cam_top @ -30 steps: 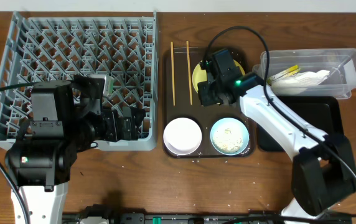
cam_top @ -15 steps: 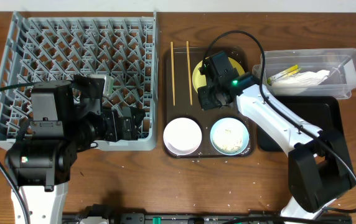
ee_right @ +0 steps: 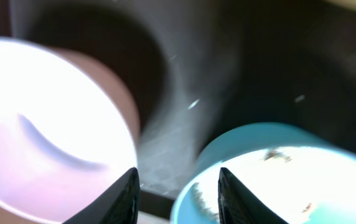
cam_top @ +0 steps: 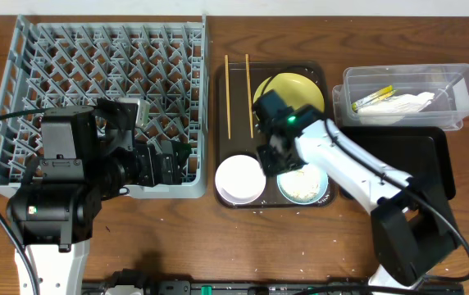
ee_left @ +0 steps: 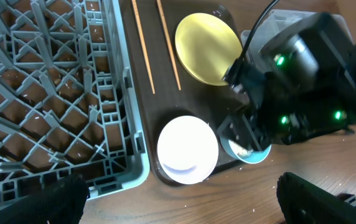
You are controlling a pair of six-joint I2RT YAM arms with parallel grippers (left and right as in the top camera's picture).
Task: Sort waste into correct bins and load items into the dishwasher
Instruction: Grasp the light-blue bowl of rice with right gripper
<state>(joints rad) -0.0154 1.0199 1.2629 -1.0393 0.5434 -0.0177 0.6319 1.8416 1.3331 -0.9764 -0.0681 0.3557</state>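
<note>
Brings the right tool [cam_top: 271, 156] down from over the pale-yellow plate [cam_top: 292, 88] to the lower centre of the overhead frame, leaving the plate uncovered. Hangs it above the gap between the cream-white bowl [cam_top: 239, 179] and the light-blue bowl [cam_top: 304, 187], which sit just beside each other on the near end of the dark brown serving tray [cam_top: 239, 143]. Shows, in the right wrist view, jaws partly open with nothing between them, one fingertip [ee_right: 119, 193] toward the white bowl and the other toward the blue rim. Holds the left tool [cam_top: 169, 160] wide open and empty at the lower right corner of the dish rack [cam_top: 21, 82], left of centre.

Places the blue bowl as the likely next pick. Looks rigid, light and smooth-walled, so probably slippery. Carries loose rice scraps [cam_top: 302, 182], so calls for a level lift until tipped over a bin at the right of the frame. Best taken at the rim nearest the tool, one finger inside the wall and one outside. Risks nudging the white bowl on the way in.
</note>
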